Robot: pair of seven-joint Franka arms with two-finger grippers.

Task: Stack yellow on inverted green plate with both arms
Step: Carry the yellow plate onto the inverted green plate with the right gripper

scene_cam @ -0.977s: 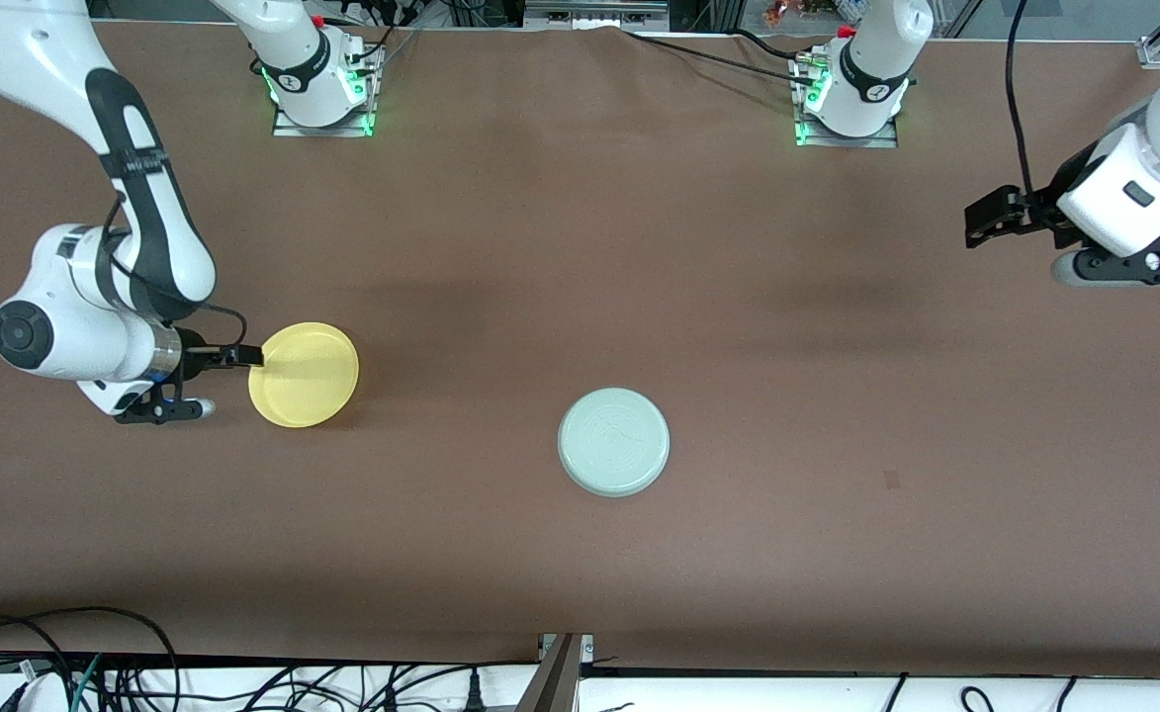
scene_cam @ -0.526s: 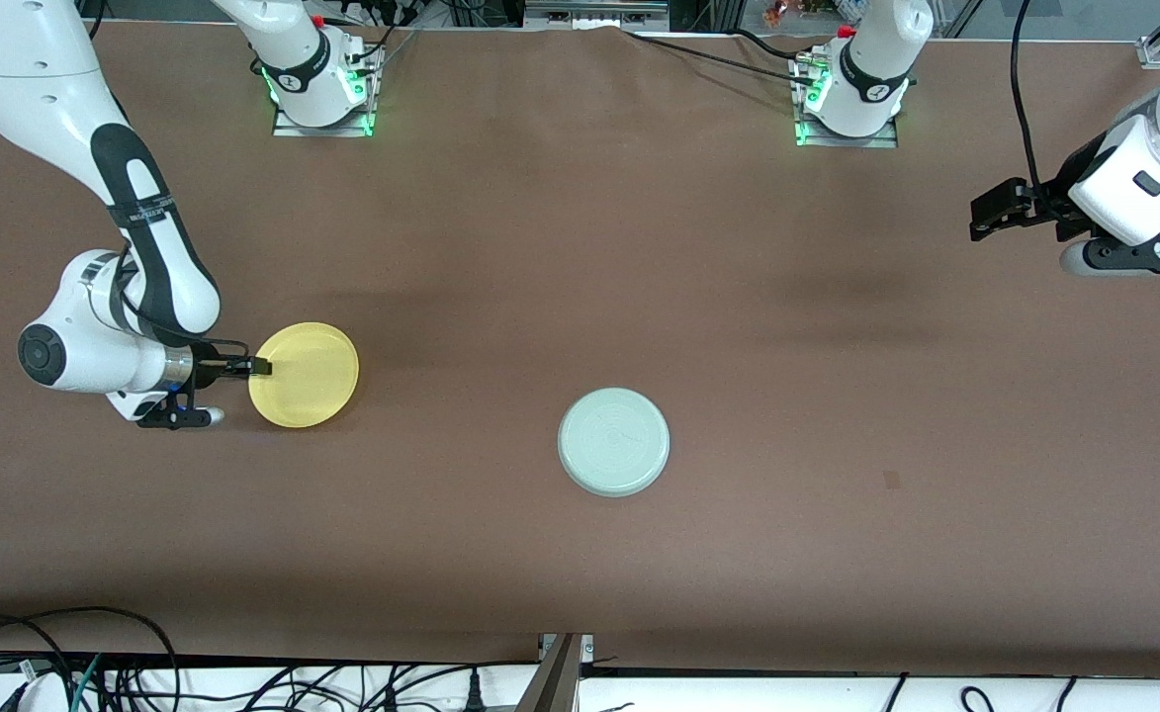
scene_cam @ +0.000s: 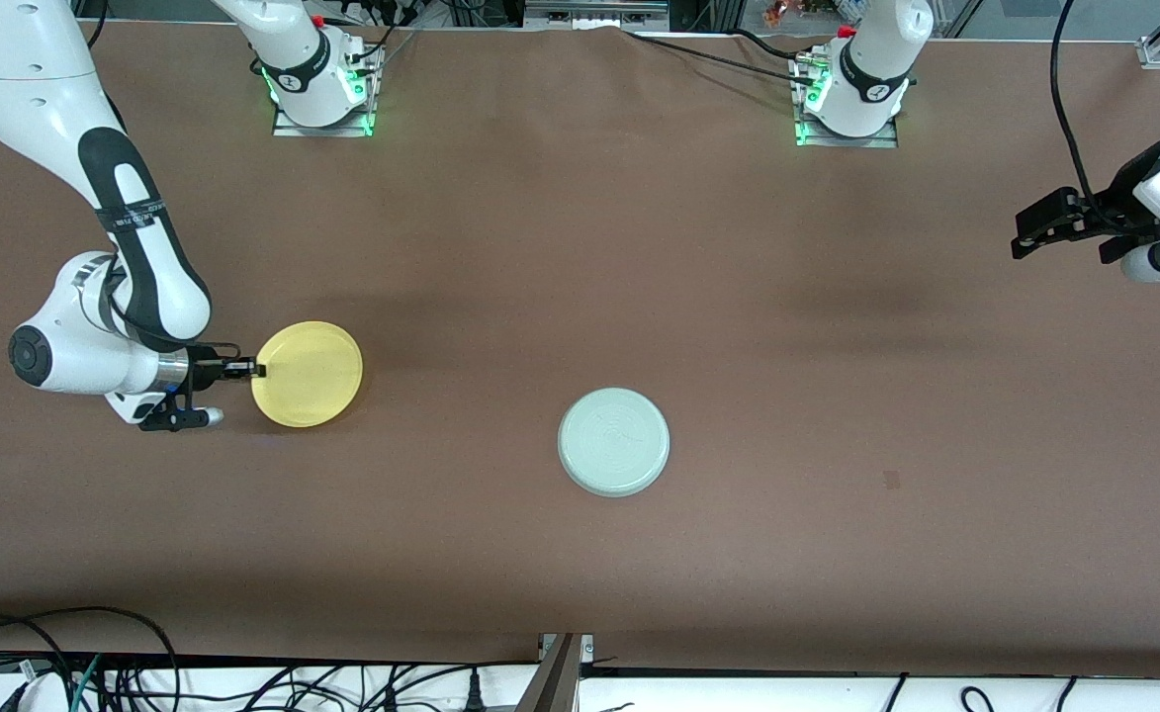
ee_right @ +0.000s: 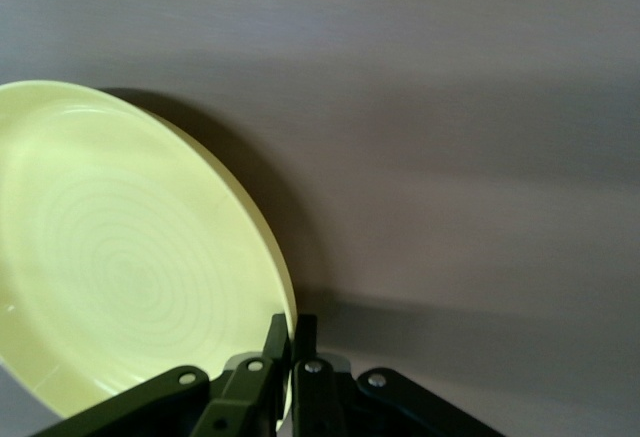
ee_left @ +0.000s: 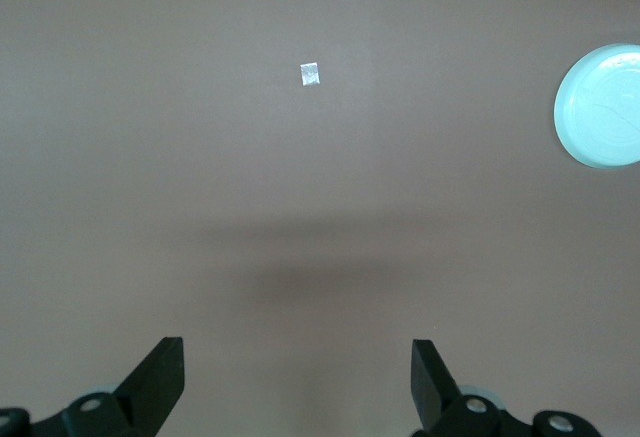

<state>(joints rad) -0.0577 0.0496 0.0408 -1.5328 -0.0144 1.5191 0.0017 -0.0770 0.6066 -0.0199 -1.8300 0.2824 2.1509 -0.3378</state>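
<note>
We see the right tool (scene_cam: 255,371) pinched tight on the rim of the yellow plate (scene_cam: 308,374), which sits toward the right arm's end of the brown bench (scene_cam: 580,297). The green plate (scene_cam: 614,441) lies well apart, mid-bench and nearer the front camera, with bare bench between them. Our left tool (scene_cam: 1025,240) waits with fingers spread wide over the left arm's end, holding nothing; a small pale mark (ee_left: 310,74) dots the bench near it.

White glossy jointed shells with black joint bands; black two-finger right gripper (scene_cam: 260,371) and left gripper (scene_cam: 1023,233); flat angular black fingers (ee_left: 160,377) on silver-screwed mounts; thin black cables looped along the wrists; round grey end cap at one elbow; bases lit green, red buttons above.
</note>
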